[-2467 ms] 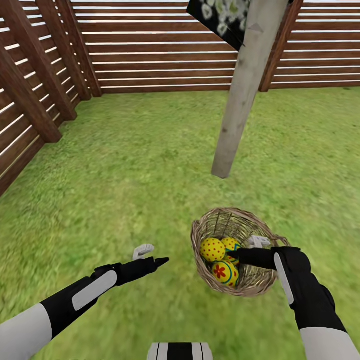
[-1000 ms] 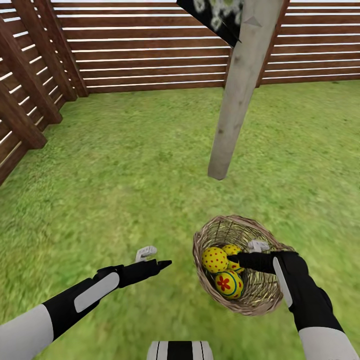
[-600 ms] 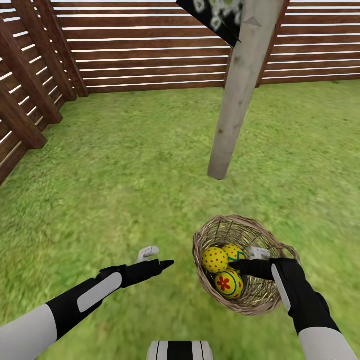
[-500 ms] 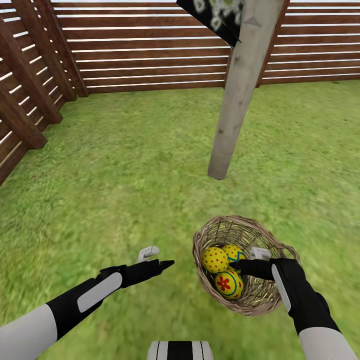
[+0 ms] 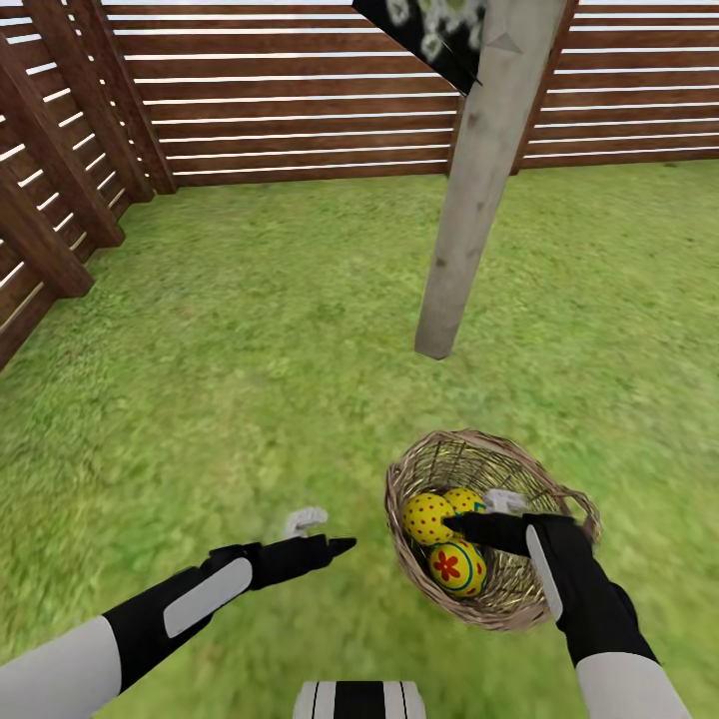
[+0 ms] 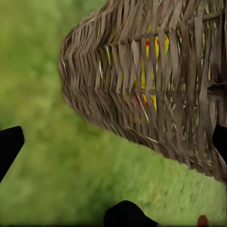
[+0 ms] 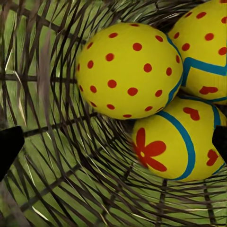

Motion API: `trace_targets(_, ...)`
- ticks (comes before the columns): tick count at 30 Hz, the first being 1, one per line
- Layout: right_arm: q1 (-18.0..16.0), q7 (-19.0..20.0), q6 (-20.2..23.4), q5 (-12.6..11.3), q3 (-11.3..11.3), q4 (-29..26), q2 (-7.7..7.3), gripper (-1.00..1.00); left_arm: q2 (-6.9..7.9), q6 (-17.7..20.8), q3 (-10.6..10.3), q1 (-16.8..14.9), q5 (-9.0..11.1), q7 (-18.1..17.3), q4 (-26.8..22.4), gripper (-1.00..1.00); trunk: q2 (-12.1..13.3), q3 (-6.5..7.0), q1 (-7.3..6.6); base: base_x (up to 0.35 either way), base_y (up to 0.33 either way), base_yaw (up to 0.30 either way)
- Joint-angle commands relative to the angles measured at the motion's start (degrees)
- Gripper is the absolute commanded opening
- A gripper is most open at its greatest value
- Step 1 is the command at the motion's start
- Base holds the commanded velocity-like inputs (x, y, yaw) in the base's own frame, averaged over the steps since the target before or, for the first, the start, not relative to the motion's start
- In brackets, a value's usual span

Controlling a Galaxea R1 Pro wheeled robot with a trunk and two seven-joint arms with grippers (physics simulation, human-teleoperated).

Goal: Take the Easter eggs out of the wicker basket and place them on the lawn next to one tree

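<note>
My right gripper (image 5: 477,512) has pushed deeper into the wicker basket (image 5: 559,594), at the tree's (image 5: 469,200) six o'clock, fingers spread, ready for the dotted egg (image 7: 128,70); all three remain inside.

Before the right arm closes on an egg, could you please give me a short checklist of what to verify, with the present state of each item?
1. All three Easter eggs in the wicker basket: ok; the dotted egg, the flower egg and the zigzag-banded egg lie together inside.
2. Right gripper inside the rim, at the eggs: ok.
3. Right gripper open: ok; in the right wrist view its fingers stand wide apart.
4. An egg centred between the fingers: cannot tell.
5. Left gripper out of the way: ok; it is apart from the basket, above the lawn.
6. Tree close by: ok; its trunk base is just beyond the basket.
</note>
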Motion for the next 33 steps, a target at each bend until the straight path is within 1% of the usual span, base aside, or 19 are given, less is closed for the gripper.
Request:
trace_targets(1,0.0,0.3,-0.1,0.2,-0.1,-0.1,0.34,1.00,-0.02,0.0,-0.5,-0.1,0.4,0.3,0.0,1.00,0.0,-0.04,-0.01,0.000,0.000,0.000)
trace_targets(6,0.0,0.3,-0.3,0.2,0.0,-0.1,1.96,1.00,-0.07,0.0,-2.1,0.0,0.5,1.9,-0.1,1.00,0.0,-0.09,-0.01,0.000,0.000,0.054)
trace_targets(7,0.0,0.3,-0.3,0.2,0.0,-0.1,2.08,1.00,-0.08,0.0,-2.4,0.0,0.5,1.9,-0.1,1.00,0.0,-0.13,-0.01,0.000,0.000,0.190)
trace_targets(9,0.0,0.3,-0.3,0.2,0.0,-0.2,2.08,1.00,-0.08,0.0,-2.9,0.0,0.5,1.9,-0.1,1.00,0.0,-0.21,-0.01,0.000,0.000,0.216)
trace_targets(14,0.0,0.3,-0.3,0.2,0.0,-0.1,2.08,1.00,-0.06,-0.1,-3.0,0.0,0.6,1.9,0.0,1.00,0.0,-0.44,-0.01,0.000,0.000,0.230)
trace_targets(17,0.0,0.4,-0.3,0.3,0.7,-0.1,2.08,1.00,-0.01,-0.1,-3.0,0.0,0.6,1.9,0.2,1.00,0.0,-0.53,-0.01,0.000,0.000,0.137)
trace_targets(21,0.0,0.5,-0.3,0.6,2.5,-0.1,2.01,1.00,0.01,-0.1,-3.0,0.0,0.5,1.9,0.3,1.00,0.0,-0.55,-0.01,0.000,0.000,0.029)
trace_targets(27,0.0,0.5,-0.6,0.6,2.7,-0.1,1.99,1.00,-0.05,-0.1,-3.0,0.0,0.3,1.9,0.3,1.00,0.0,-0.55,-0.01,-0.016,-0.004,0.002)
trace_targets(33,0.0,0.4,-0.7,0.6,2.7,-0.1,1.99,1.00,-0.07,-0.1,-3.0,0.0,0.1,1.9,0.3,1.00,0.0,-0.55,-0.01,-0.187,-0.163,0.001)
